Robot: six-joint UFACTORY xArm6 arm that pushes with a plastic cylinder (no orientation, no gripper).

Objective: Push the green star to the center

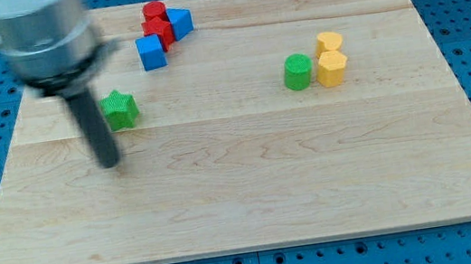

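A: Where is the green star (119, 109)?

B: On the board (253, 193), toward the view's left and well apart from the board's middle.

A: And my tip (110, 160)?

B: Just below the star and slightly to the view's left of it, near but not clearly touching. It is a bare rod, with no jaws to spread or press together.

A: The rest, from the star?

B: Up and to the view's right sit a blue cube (151, 52), a red cluster (156, 24) and another blue block (179, 22). Far to the view's right stand a green cylinder (298, 72) and two yellow blocks (329, 43) (332, 68).
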